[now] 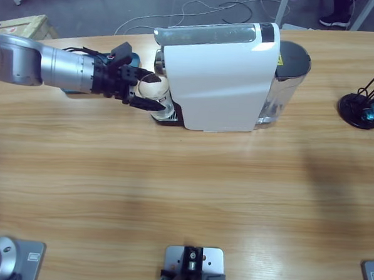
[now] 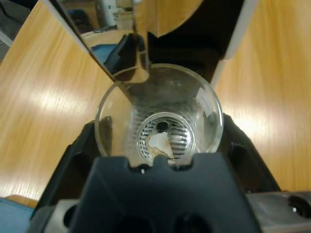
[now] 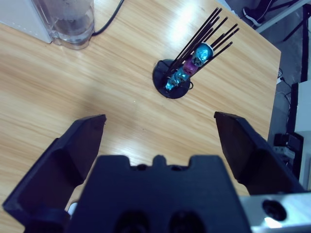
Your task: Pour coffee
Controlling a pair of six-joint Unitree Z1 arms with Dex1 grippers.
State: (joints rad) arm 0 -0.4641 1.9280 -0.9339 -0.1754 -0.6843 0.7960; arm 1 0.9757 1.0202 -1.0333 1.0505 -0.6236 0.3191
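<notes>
so in the high view the left arm (image 1: 47,63) comes in from the upper left edge of the frame, lying pretty much flat and level, stretched out rightward over the wooden table (image 1: 171,195). its left gripper (image 1: 149,91) sits right at the front of the white coffee machine (image 1: 218,79), upper middle of the frame, with its black jaws clamped on either side of a clear glass (image 1: 157,94) that sits tucked under the machine's spout end.

the left wrist view looks straight down into that glass (image 2: 160,116). its mouth faces the camera, so its long axis runs along the line of sight, rim nearest and base farthest. the jaws hug it on the left and right, touching the wall. down at the bottom there's a small pale patch, just a white scrap sitting over the ribbed base. the machine's shiny underside hangs above the rim at the top of the frame.

over at the right edge of the high view there's a black capsule stand (image 1: 364,102) with thin rods, well apart from the machine. the right wrist view looks down on the table with the right gripper (image 3: 160,131) spread wide, nothing between the jaws, and the stand (image 3: 182,73) with blue and purple capsules (image 3: 194,60) sits ahead of it in the upper middle. the machine's clear water tank (image 3: 70,22) pokes in at the upper left.
</notes>
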